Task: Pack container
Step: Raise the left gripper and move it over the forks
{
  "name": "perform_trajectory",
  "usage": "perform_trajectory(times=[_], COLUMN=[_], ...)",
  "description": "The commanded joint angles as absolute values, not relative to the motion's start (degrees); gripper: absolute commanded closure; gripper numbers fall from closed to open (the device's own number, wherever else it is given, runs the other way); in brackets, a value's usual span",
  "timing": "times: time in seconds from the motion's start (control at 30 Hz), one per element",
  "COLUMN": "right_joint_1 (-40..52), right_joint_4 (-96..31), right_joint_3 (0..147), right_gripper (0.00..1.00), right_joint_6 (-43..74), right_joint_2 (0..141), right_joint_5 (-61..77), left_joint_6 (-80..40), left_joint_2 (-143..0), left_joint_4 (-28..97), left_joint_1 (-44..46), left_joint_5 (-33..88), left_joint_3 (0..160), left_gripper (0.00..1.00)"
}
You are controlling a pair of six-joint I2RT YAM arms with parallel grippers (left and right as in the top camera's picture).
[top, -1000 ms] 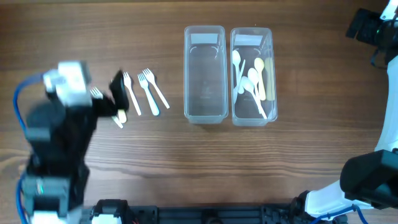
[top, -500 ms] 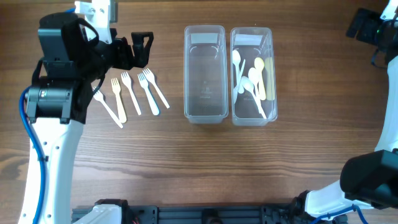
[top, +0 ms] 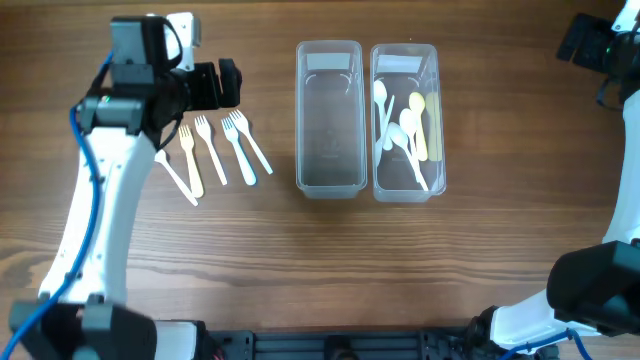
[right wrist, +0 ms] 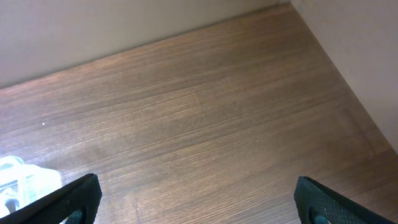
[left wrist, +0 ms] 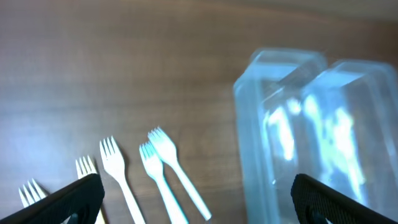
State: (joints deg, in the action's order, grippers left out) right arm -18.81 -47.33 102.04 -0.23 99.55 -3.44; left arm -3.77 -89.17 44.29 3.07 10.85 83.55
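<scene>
Left gripper (top: 228, 84) has swung above the forks (top: 212, 150), near the clear container (top: 329, 192).

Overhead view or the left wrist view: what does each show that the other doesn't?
Only overhead: the whole left arm, four forks complete, and spoons sharp in the right box. Only left wrist: the boxes' walls seen aslant, framed by the open fingertips of the left pincer. Both: the forks, the left box and right box, the wooden table.

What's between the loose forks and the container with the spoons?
The empty clear container stands between the forks and the spoon container; the overhead view shows it.
</scene>
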Motion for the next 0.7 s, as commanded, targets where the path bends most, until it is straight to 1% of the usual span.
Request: perform_trajectory(times=[0.0, 0.1, 0.13, 0.17, 0.2, 0.23, 0.33, 0.47, 0.6, 0.67], right_joint_1=[-18.5, -18.5, -18.5, -18.5, -18.5, -18.5, -18.5, -18.5, -18.5, -18.5], right_joint_4=[-47.2, -47.2, -47.2, -47.2, -47.2, -47.2, -47.2, -47.2, -47.2, -47.2], right_joint_3=[101.6, 101.6, 101.6, 101.6, 101.6, 101.6, 101.6, 101.6, 101.6, 101.6], right_gripper=[0.0, 0.0, 0.0, 0.0, 0.0, 0.0, 0.0, 0.0, 0.0, 0.0], right_joint_6=[0.0, 0.0, 0.0, 0.0, 0.0, 0.0, 0.0, 0.0, 0.0, 0.0], right_joint_2=[100.1, 100.1, 100.1, 100.1, 100.1, 100.1, 100.1, 100.1, 100.1, 100.1], right_joint_5=[-3.2, -3.2, -3.2, -3.2, -3.2, -3.2, -3.2, -3.2, -3.2, -3.2], left_joint_6=[-4.7, -4.7, -4.7, -4.7, -4.8, -5.0, -5.0, -7.0, -10.3, -11.4], left_joint_2=[-93.5, -96.6, -97.5, -98.9, -99.8, -100.4, -102.6, -104.9, -106.3, -106.8], left_joint_4=[45.8, 46.2, 46.2, 46.2, 46.2, 46.3, 48.3, 50.9, 51.4, 51.3], left_joint_1=[3.0, 2.6, 2.4, 2.0, 1.8, 1.6, 0.7, -1.1, -3.0, -3.6], left_joint_5=[9.1, 9.1, 9.1, 9.1, 9.1, 9.1, 9.1, 9.1, 9.1, 9.0], left_joint_3=[84.3, 84.3, 84.3, 84.3, 84.3, 84.3, 84.3, 84.3, 84.2, 84.2], left_gripper=[0.0, 0.0, 0.02, 0.11, 0.18, 0.23, 0.24, 0.33, 0.35, 0.38])
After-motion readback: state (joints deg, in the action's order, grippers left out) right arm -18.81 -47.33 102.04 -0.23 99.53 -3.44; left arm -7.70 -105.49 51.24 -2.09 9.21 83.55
